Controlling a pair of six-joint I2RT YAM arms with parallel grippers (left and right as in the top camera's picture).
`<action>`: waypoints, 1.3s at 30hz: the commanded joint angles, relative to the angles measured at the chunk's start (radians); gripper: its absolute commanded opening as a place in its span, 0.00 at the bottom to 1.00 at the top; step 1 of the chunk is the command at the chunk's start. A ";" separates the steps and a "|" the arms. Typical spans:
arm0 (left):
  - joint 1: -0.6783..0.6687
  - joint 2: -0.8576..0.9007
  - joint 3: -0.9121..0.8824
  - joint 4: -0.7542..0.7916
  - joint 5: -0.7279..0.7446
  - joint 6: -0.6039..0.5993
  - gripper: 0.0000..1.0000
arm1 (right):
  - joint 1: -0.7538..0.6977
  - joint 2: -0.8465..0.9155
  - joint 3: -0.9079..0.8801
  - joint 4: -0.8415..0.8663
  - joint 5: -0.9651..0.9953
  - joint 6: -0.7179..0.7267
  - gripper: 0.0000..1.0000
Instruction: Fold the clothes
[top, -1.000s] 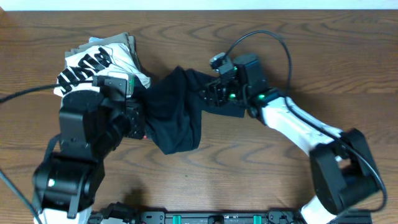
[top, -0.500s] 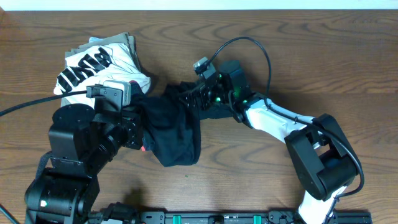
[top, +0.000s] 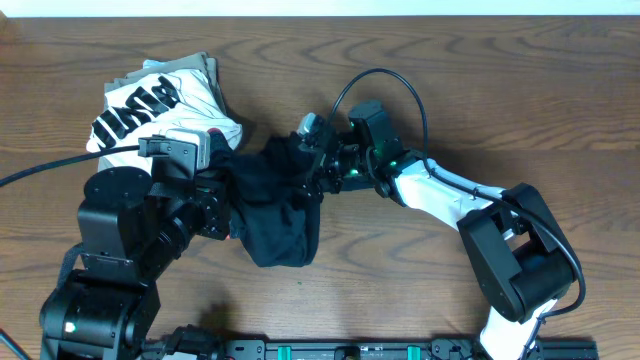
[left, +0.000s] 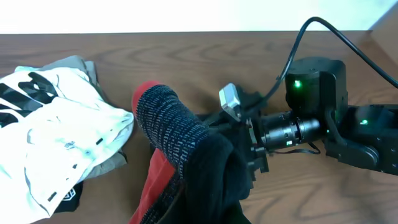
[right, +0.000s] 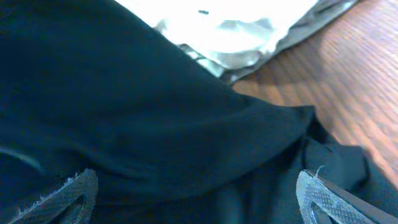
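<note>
The black pants hang from my raised left gripper, with their far end on the table. In the left wrist view their grey waistband with its coral-red edge rises close to the camera and hides my left fingers. My left gripper is shut on the pants at that waistband end. My right gripper hovers over the right side of the pants, open wide. In the right wrist view black cloth fills the space between the two fingertips, and nothing is pinched.
A white shirt with black lettering sits at the back left on a khaki folded garment, right beside the pants. Bare wooden table extends to the right and front. The right arm reaches in from the right.
My right gripper has moved left onto the pants and opened wide. The pants still hang from my left gripper. The left arm shifted a little, then held still.
</note>
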 joint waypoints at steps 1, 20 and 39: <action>-0.002 -0.006 0.007 0.007 -0.017 -0.002 0.06 | 0.010 0.008 0.006 -0.074 -0.016 -0.218 0.99; -0.002 0.026 0.007 0.004 -0.028 -0.002 0.06 | 0.107 0.008 0.006 -0.065 0.160 -0.462 0.88; -0.002 0.171 0.007 0.190 -0.256 0.044 0.06 | -0.220 -0.419 0.029 -0.096 1.168 -0.139 0.02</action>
